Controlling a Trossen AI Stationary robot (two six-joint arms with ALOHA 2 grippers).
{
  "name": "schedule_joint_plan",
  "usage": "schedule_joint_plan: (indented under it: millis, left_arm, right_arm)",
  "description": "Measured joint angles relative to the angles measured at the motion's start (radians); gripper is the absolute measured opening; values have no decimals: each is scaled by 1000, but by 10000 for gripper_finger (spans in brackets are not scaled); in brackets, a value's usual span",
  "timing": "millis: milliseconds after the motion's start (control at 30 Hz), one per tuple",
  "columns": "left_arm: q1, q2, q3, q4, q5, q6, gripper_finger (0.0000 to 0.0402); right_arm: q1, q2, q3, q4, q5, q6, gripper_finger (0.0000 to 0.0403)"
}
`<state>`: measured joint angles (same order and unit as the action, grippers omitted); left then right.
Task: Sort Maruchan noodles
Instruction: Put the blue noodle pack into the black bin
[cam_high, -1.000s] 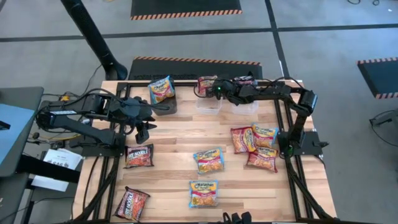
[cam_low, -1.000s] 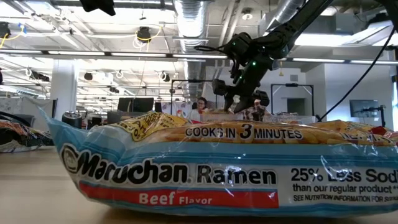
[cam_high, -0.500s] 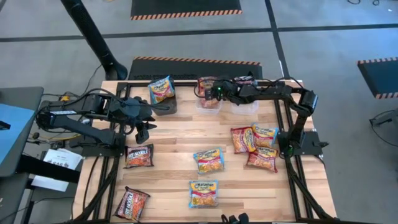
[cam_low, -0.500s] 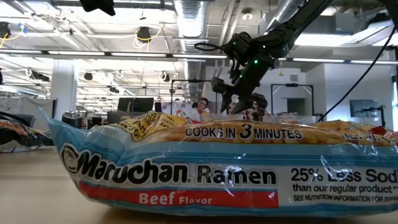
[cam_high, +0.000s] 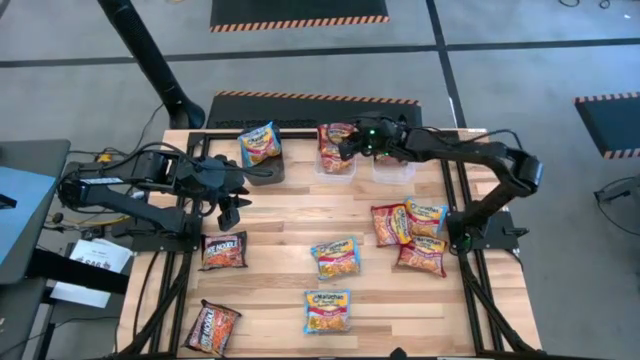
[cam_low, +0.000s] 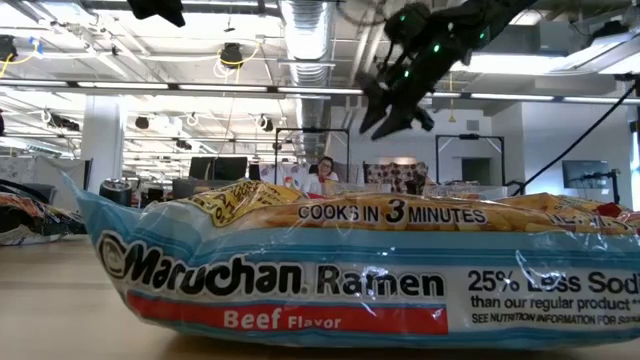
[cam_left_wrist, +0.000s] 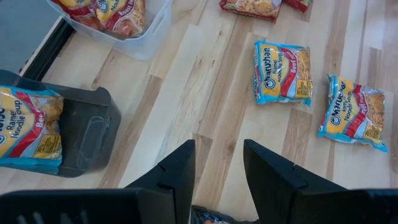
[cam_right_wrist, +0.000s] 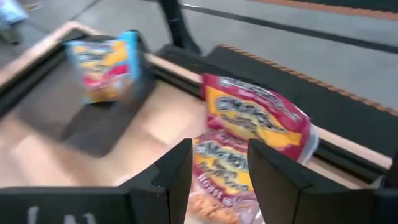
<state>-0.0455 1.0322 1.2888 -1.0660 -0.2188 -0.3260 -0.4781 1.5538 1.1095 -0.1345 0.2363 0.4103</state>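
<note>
- High view: we list the right gripper (cam_high: 352, 146) at twelve o'clock of the table, over the clear plastic bin (cam_high: 336, 168) of red/orange flat square packets (cam_high: 334, 147); it carries nothing, which we judge suits a drop just made there.
- High view: the left gripper (cam_high: 232, 208) waits at nine o'clock, empty; light blue/yellow packets (cam_high: 336, 257) lie mid-table, unsorted, and black/red packets (cam_high: 224, 250) toward seven o'clock.
- Low view: a light blue/yellow beef packet (cam_low: 330, 280) fills the foreground; the right gripper (cam_low: 385, 112) hangs high, fingers apart.
- Left wrist view: fingers (cam_left_wrist: 176, 175) moderately apart over bare wood, black bin (cam_left_wrist: 81, 134) holding one blue packet (cam_left_wrist: 28, 127).
- Right wrist view: fingers (cam_right_wrist: 176, 169) spread, empty, above red packets (cam_right_wrist: 255, 121).
</note>
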Motion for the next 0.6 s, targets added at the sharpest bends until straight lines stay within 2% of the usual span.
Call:
schedule_joint_plan:
  millis: [200, 333, 500, 600]
  left_arm:
    - [0, 0, 0, 0, 0, 0, 122]
    - [0, 0, 0, 0, 0, 0, 122]
    - [0, 0, 0, 0, 1, 0, 122]
    - [0, 0, 0, 0, 1, 0, 122]
  right_arm:
    - [1, -90, 0, -38, -222, -95, 179]
    - [11, -135, 0, -76, -394, -98, 190]
    - [81, -166, 0, -101, -570, -81, 217]
    - [144, -179, 0, -101, -634, -26, 230]
